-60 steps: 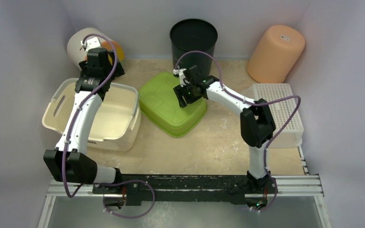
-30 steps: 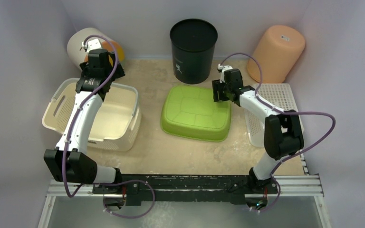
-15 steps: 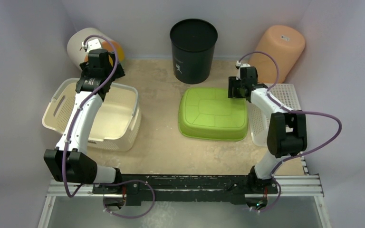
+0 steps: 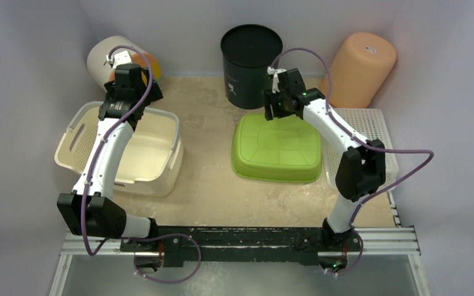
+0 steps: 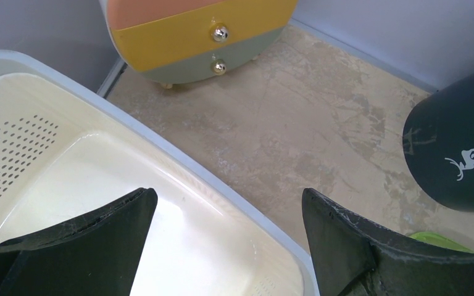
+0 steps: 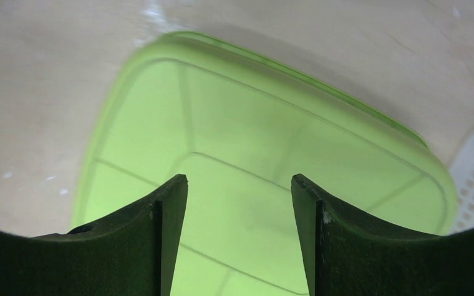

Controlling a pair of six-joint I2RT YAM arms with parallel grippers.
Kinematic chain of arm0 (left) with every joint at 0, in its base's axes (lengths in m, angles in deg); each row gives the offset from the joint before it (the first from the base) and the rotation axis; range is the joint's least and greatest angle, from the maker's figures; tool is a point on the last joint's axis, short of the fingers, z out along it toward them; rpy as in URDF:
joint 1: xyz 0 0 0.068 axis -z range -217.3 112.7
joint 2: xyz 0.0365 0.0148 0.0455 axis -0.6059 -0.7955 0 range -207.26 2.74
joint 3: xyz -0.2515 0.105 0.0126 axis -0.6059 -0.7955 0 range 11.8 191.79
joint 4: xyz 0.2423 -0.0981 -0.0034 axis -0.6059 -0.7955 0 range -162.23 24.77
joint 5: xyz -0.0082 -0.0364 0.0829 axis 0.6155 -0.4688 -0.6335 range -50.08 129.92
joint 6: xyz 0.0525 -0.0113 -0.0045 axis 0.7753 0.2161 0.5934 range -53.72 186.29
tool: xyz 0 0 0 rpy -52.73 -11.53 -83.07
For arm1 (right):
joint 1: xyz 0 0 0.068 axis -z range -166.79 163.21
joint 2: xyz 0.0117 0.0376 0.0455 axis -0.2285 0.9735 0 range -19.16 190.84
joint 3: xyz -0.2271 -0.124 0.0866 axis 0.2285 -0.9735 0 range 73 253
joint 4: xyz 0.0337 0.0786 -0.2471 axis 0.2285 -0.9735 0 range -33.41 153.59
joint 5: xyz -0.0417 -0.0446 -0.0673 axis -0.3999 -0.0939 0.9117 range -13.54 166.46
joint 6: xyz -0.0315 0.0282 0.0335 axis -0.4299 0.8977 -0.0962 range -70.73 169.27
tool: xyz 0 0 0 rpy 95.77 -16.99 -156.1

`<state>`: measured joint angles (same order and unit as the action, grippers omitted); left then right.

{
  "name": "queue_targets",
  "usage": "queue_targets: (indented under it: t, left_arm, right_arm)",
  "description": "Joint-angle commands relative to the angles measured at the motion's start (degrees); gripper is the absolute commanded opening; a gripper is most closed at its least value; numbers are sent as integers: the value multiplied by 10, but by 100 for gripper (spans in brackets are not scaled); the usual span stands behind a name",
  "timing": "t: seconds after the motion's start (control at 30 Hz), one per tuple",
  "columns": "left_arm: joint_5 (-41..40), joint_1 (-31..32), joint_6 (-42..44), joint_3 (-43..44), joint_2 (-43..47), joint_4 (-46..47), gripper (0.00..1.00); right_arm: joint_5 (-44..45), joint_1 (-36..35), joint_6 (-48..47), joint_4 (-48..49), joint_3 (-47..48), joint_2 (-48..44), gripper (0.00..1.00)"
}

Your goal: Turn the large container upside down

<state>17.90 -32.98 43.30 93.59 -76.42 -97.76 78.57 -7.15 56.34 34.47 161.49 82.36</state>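
just above the large container (image 4: 151, 157) far rim — left fingers (image 5: 345, 246) (wide apart)

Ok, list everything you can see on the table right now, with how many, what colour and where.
large container: one, cream-beige, left side, open side up
green tub: one, lime green, centre right, bottom up
perforated basket: one, white, right edge, beside the green tub
black bucket: one, black, back centre
peach bucket: one, peach, back right corner, base showing
drawer unit: one, cream with coloured drawers, back left corner
table: one, beige, under everything
left gripper: one, black, open, above the large container's far rim
right gripper: one, black, open, over the green tub
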Motion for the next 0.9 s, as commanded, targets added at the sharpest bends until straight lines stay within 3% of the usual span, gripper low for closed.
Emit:
queue_targets:
  t: [0.0,0.17,0.37,0.7,0.87]
  left_arm:
    - [1,3,-16,24,5,-18,89]
    - [-8,3,-18,9,22,-24,89]
    - [-16,3,-28,-38,39,-17,89]
    - [-102,3,-130,-40,1,-66,88]
    - [-104,3,-205,-81,-6,6,88]
  right_arm:
    - [-61,-47,-12,-47,81,17,66]
    - [-140,-115,-10,-81,197,77,65]
    - [-109,-144,-6,-83,252,85,65]
    - [-113,-144,-7,-79,191,46,65]
    - [-113,-144,-11,-80,162,31,65]
